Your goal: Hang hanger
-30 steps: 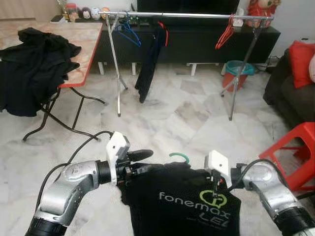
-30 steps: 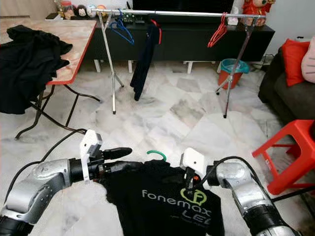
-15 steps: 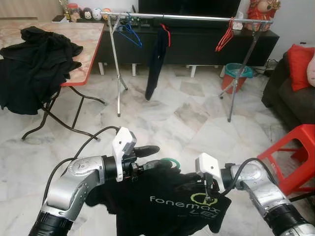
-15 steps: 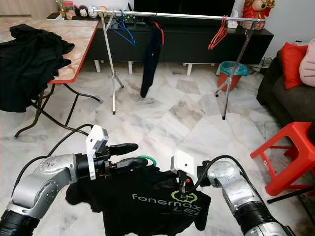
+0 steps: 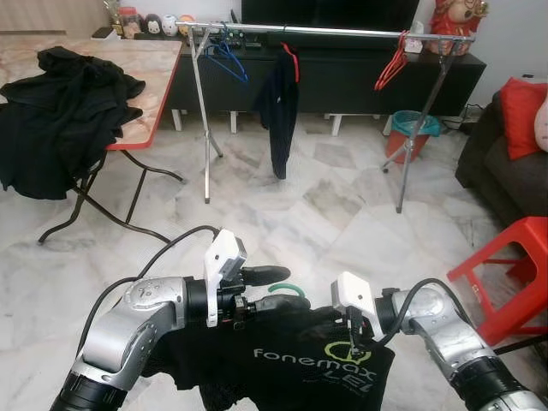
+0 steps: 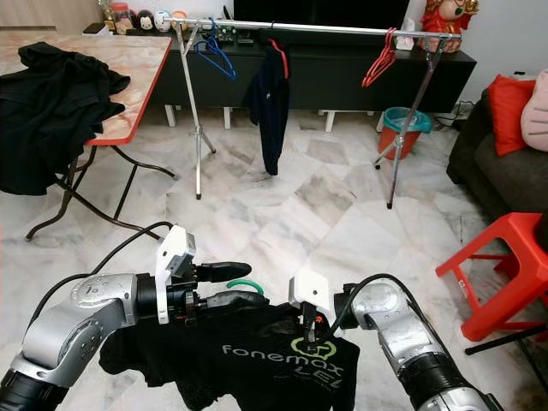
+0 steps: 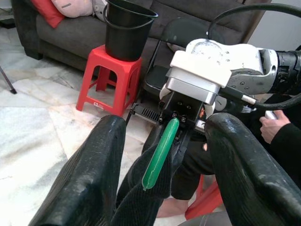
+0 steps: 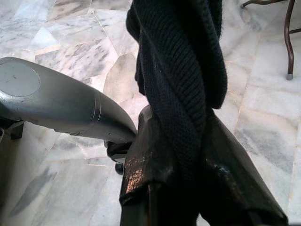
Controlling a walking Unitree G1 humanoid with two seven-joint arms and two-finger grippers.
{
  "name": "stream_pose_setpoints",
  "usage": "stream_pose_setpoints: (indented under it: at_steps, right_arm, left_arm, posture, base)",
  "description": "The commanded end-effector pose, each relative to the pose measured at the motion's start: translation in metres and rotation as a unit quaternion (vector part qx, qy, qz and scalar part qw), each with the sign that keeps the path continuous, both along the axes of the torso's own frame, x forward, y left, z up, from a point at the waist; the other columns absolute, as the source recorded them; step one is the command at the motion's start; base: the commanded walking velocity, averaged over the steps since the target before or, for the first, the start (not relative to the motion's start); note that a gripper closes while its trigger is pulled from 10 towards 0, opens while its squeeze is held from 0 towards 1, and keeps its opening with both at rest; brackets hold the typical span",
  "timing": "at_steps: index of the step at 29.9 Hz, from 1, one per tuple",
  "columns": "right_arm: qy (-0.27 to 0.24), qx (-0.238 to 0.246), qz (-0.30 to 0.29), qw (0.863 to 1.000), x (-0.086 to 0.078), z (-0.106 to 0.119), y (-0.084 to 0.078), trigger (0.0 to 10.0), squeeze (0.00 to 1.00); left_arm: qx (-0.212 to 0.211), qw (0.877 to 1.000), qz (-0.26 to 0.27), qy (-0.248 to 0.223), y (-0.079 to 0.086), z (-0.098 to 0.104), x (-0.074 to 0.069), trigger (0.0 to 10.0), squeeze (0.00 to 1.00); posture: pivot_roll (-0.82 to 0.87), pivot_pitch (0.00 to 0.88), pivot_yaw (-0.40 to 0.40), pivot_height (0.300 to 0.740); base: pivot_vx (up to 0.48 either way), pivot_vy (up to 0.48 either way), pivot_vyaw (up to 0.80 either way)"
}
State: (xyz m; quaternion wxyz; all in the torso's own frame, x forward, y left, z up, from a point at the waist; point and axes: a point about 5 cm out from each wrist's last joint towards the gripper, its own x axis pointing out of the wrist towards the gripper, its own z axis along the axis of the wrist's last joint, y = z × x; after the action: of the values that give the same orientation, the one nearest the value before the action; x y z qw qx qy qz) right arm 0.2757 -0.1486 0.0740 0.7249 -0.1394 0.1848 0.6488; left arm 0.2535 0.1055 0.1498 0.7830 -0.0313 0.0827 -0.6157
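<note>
You had the black shirt (image 5: 291,360) held in your right gripper, low in front of the robot over the marble floor (image 5: 342,205), with the green hanger (image 5: 287,289) inside it and its hook poking out at the collar. Your left gripper (image 5: 272,288) held its 2 fingers (image 7: 89,174) spread apart, one above and one below the hook; the shirt collar sat between them, and the wrist view did not show them pressing on it. Your right gripper (image 8: 174,155) was clamped on a bunched fold of the shirt. The rail (image 5: 342,31) stood well ahead by the TV cabinet, carrying a blue hanger (image 5: 227,58), a dark garment (image 5: 279,111) and red hangers (image 5: 392,62). A table (image 5: 145,77) with black clothes (image 5: 60,111) stood to your left, a red stool (image 5: 505,265) to your right.
</note>
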Motion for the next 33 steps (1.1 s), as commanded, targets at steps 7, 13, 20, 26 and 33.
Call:
stream_pose_setpoints:
  at_steps: [7, 13, 20, 26, 33]
  right_arm:
    - [-0.019, 0.004, 0.012, 1.0, 0.0045, 0.0069, 0.0038, 10.0, 0.0]
    - [-0.019, 0.005, 0.012, 1.0, 0.0046, 0.0076, 0.003, 10.0, 0.0]
    - [-0.019, 0.006, 0.016, 1.0, 0.0047, 0.0077, 0.0045, 10.0, 0.0]
    - [-0.019, 0.008, 0.017, 1.0, 0.0044, 0.0077, 0.0052, 10.0, 0.0]
    - [-0.018, 0.008, 0.017, 1.0, 0.0044, 0.0078, 0.0054, 10.0, 0.0]
  left_arm:
    - [0.003, 1.0, -0.028, 0.001, -0.0102, 0.0014, -0.0053, 4.3, 0.0]
    - [0.003, 1.0, -0.028, 0.0, -0.011, 0.0014, -0.0046, 1.4, 0.0]
    - [0.002, 1.0, -0.026, 0.001, -0.0121, 0.0013, -0.0043, 0.5, 0.0]
    - [0.001, 1.0, -0.025, 0.001, -0.013, 0.0015, -0.0039, 0.0, 0.0]
    - [0.0, 1.0, -0.028, 0.0, -0.0135, 0.0023, -0.0037, 0.0, 0.0]
  posture:
    - [0.15, 0.0, -0.05, 0.74]
    - [0.15, 0.0, -0.049, 0.74]
    - [0.15, 0.0, -0.049, 0.74]
    - [0.15, 0.0, -0.048, 0.74]
    - [0.15, 0.0, -0.046, 0.74]
  base:
    - [0.0, 0.0, 0.0]
    - [0.0, 0.0, 0.0]
    - [0.0, 0.0, 0.0]
    - [0.0, 0.0, 0.0]
    - [0.0, 0.0, 0.0]
